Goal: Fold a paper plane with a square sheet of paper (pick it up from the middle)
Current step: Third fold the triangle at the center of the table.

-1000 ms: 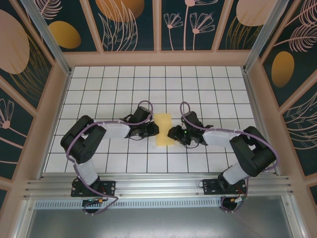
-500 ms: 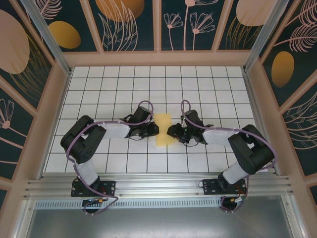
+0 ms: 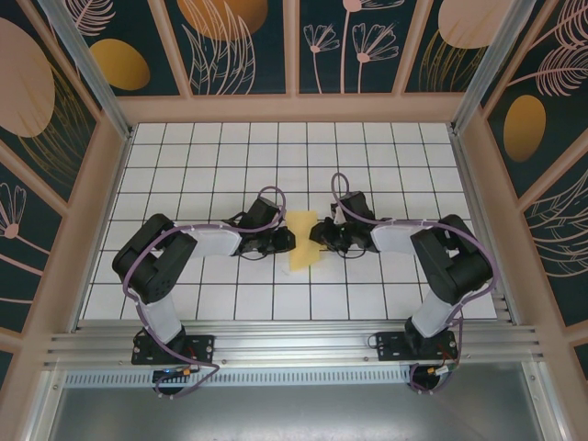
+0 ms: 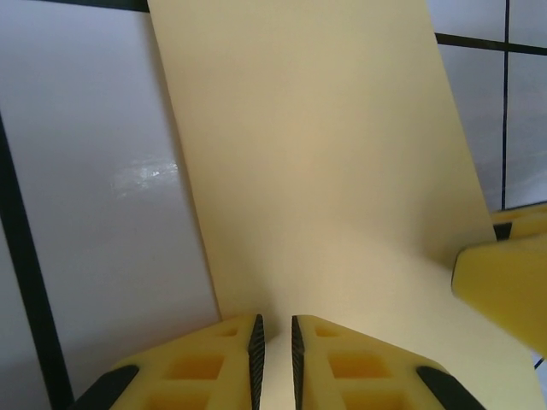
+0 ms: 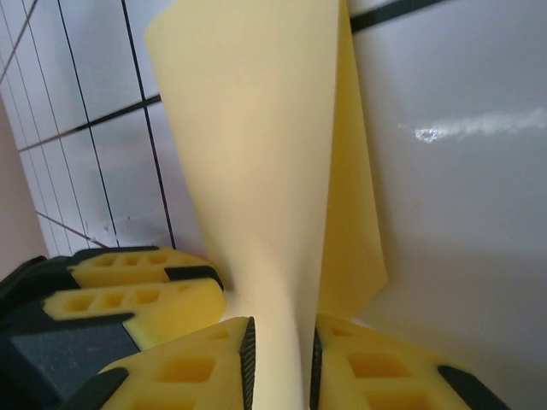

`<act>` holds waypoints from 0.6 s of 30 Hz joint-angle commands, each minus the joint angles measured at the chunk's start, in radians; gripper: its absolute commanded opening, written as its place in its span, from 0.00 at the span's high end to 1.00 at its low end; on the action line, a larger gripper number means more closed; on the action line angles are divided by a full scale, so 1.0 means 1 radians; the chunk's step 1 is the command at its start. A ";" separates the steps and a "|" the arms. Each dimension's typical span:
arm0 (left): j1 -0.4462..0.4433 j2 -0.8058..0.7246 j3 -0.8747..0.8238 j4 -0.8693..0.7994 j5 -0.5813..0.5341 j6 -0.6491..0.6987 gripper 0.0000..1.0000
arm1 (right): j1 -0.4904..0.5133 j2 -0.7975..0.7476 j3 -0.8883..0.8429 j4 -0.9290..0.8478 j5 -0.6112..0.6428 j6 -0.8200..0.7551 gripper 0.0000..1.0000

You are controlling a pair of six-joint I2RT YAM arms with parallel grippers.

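While left hand (image 4: 273, 323) is slightly open over folded yellow sheet (image 4: 316, 171), right hand (image 5: 279, 333) grips its raised opposite edge.

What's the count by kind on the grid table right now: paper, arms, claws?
yellow paper sheet: 1
arms: 2 (left arm, right arm)
claws: 2 (left claw, right claw), only the right one closing on the sheet
total: 5

It is a robot test cell, lab-like: a white gridded table (image 3: 184, 156), floral-printed wall panels (image 3: 230, 41) boxing it in on three sides, an aluminium rail (image 3: 294, 344) along its near edge.
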 commanded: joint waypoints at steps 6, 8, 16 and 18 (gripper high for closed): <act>-0.005 -0.159 -0.076 -0.002 -0.055 0.110 0.69 | -0.004 0.010 -0.038 0.080 -0.043 0.045 0.90; -0.005 -0.214 -0.105 0.004 -0.070 0.121 0.66 | 0.005 -0.006 -0.073 0.145 -0.045 0.106 0.93; -0.026 -0.393 -0.207 0.057 0.016 0.182 0.56 | 0.091 -0.047 -0.132 0.243 0.054 0.284 0.96; -0.057 -0.417 -0.210 0.035 -0.018 0.222 0.52 | 0.102 -0.047 -0.144 0.263 0.070 0.330 0.96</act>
